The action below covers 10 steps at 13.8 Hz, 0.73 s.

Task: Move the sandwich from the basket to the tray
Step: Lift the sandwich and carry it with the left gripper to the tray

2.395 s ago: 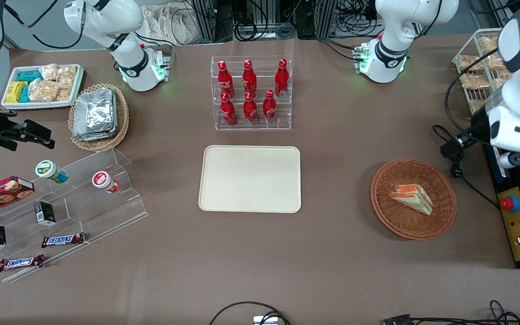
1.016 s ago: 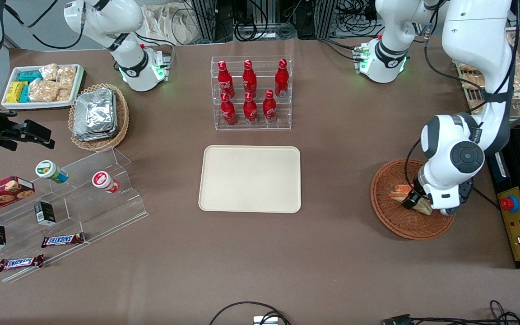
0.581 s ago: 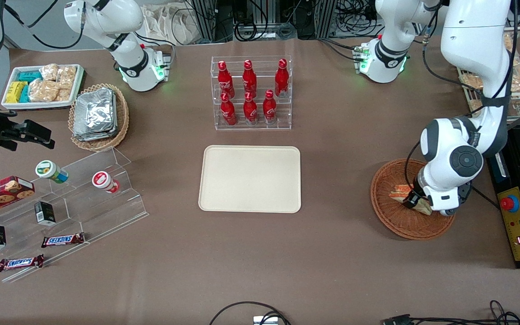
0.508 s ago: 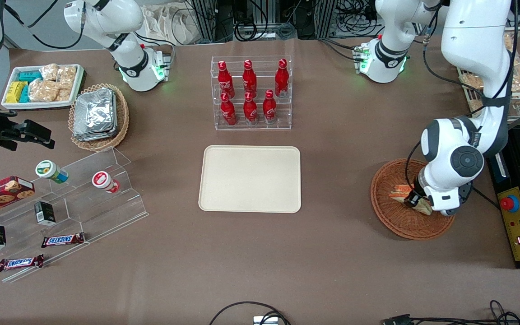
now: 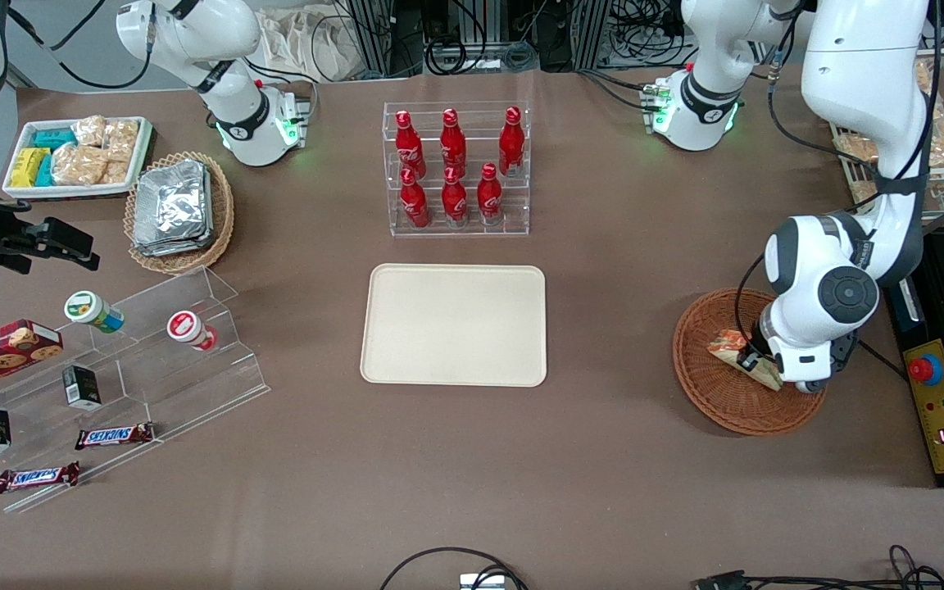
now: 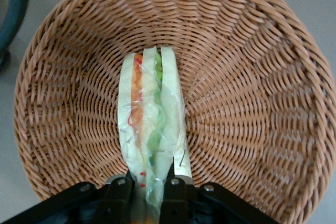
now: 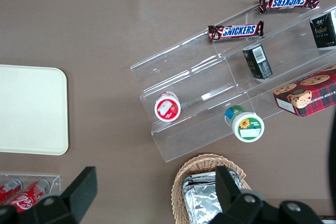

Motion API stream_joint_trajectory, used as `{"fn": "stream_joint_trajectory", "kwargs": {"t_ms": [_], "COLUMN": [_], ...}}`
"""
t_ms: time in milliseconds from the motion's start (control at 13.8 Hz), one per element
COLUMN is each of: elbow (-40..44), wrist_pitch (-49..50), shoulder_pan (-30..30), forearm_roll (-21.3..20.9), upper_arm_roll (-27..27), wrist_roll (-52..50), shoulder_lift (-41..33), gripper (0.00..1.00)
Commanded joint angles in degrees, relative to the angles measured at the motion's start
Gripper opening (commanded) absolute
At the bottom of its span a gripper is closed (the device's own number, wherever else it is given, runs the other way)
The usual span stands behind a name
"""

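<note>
One sandwich is all the reddish-brown wicker basket holds, and it stands on edge with its bread slices upright and the orange and green filling showing between them, wrapped in clear film. Standing that way it offers two flat bread faces for a pinch from above, which seems to be why the left arm's gripper has its two fingers straddling the wedge's end. The jaws are narrowly set and clamped on the sandwich, each finger pressed against an outer slice, the film crinkled between them. In the front view the gripper sits low inside the basket, toward the working arm's end of the worktop, with the sandwich poking out from under the wrist; whether it has left the weave yet I cannot tell. The cream tray lies well apart from the basket, near the middle of the worktop, bare and flat, so the wedge could be set down anywhere on it. Soft bread probably wants a gentle squeeze and a straight lift over the basket's rim.
</note>
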State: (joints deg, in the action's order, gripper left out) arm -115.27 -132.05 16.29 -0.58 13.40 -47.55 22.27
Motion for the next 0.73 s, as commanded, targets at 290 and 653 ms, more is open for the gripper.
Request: {"fn": "stream_joint_trajectory", "kwargs": {"t_ms": [290,653], "elbow": [9.08,26.38], "wrist_pitch": [14.53,32.7], "shoulder_pan": [-0.12,2.33], "forearm_roll": [-0.56,-0.48], "upper_arm_roll": [-0.31,-2.06], "wrist_roll": [20.09,35.06], "shoulder_lift": [-7.15,-8.04], "gripper": [0.0,0.0]}}
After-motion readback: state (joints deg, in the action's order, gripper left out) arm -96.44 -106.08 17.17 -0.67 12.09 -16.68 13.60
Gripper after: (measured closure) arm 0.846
